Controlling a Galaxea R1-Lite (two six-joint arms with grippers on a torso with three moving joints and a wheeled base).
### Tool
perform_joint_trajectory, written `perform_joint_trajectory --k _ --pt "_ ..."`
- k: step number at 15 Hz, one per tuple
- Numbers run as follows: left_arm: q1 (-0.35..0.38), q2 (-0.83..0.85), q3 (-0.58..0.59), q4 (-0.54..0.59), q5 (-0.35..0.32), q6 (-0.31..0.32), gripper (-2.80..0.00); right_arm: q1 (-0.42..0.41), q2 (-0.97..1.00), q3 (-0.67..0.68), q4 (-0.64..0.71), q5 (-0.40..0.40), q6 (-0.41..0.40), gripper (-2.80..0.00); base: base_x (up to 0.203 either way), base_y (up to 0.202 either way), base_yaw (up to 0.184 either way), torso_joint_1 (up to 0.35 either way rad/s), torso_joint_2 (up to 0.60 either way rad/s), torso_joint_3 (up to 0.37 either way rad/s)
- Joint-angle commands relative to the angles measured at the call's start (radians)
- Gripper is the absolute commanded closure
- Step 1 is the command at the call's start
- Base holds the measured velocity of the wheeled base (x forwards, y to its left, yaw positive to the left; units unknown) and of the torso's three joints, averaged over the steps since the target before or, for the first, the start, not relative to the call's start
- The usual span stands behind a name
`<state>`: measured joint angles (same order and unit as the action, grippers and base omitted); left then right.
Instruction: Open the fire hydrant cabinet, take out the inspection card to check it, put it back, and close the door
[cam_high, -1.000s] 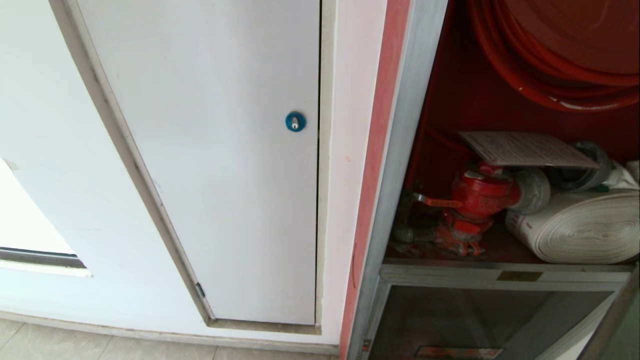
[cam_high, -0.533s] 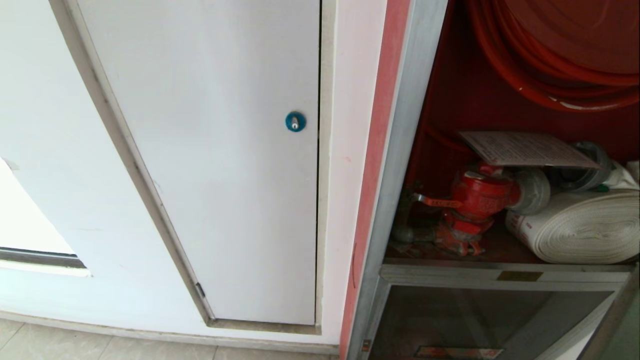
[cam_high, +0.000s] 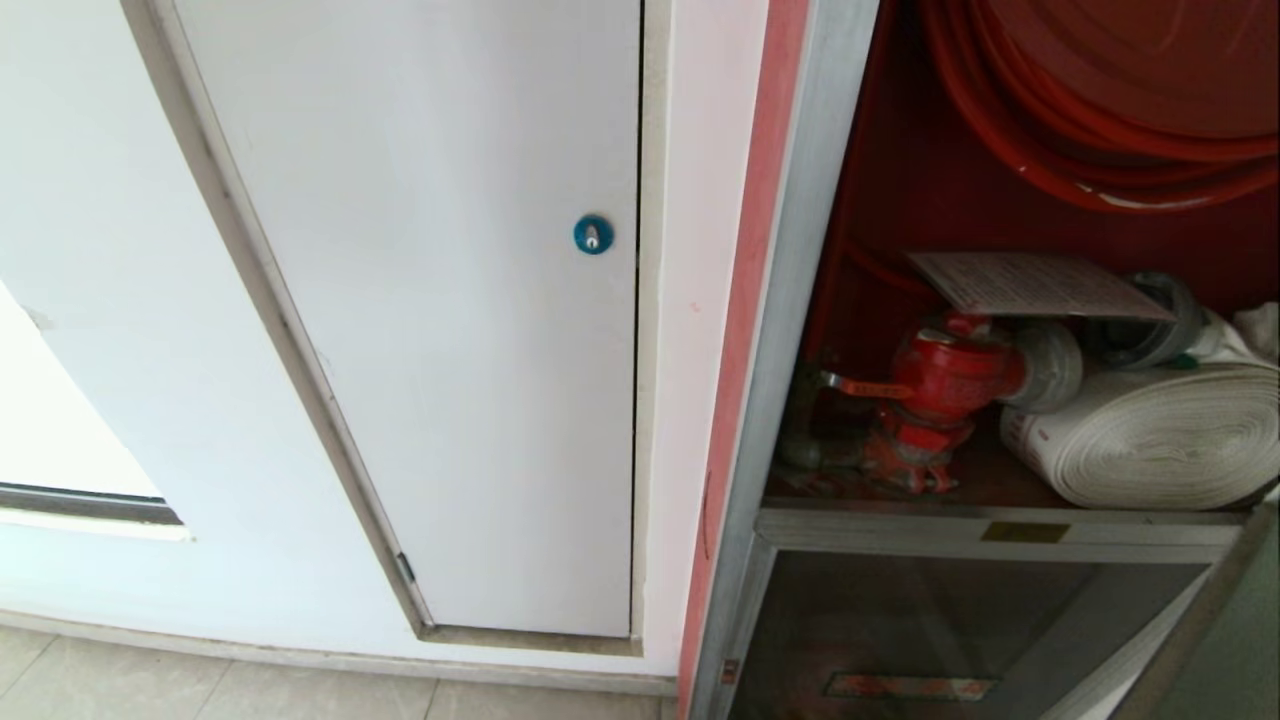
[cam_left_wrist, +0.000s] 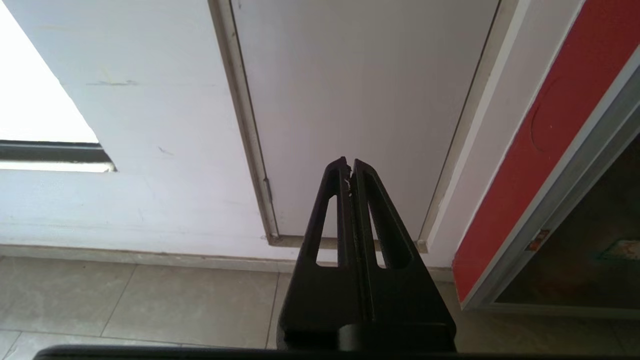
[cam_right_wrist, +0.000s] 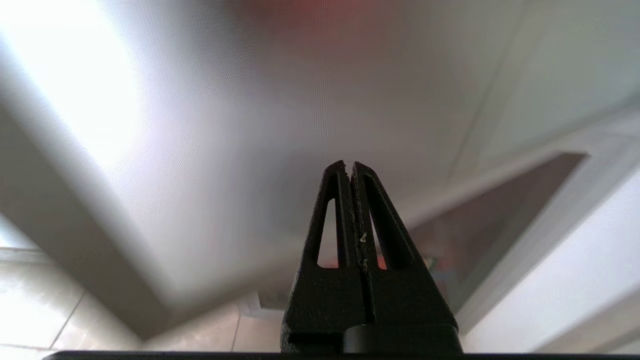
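The cabinet shelf (cam_high: 1000, 490) is carrying a red valve (cam_high: 940, 395) at nine o'clock and a rolled hose (cam_high: 1150, 440) at three.

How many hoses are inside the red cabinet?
2. A red hose is coiled up high in the fire hydrant cabinet, and a rolled white hose lies on the shelf below, right of the red valve. More may be hidden.

Left gripper (cam_left_wrist: 350, 167) and right gripper (cam_right_wrist: 349, 170): fingers pressed together.
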<state>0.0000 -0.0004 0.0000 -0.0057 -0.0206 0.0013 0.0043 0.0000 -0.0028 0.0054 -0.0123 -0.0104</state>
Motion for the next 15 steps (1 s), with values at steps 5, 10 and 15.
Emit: perform_joint_trajectory --k 5,10,15 --pt "0.0 0.002 0.0 0.001 0.002 -0.009 0.0 0.0 0.002 0.001 0.001 0.0 0.0 0.0 -0.199 0.0 0.0 -0.005 0.0 0.003" --pt "0.0 0.002 0.0 0.001 0.002 -0.009 0.0 0.0 0.002 0.0 0.0 0.0 0.0 0.0 -0.195 0.0 0.002 0.001 0.0 0.0" --pt "0.0 0.002 0.002 0.001 0.002 -0.009 0.0 0.0 0.002 0.001 0.0 0.0 0.0 0.0 -0.2 0.0 0.001 0.002 0.0 0.001"
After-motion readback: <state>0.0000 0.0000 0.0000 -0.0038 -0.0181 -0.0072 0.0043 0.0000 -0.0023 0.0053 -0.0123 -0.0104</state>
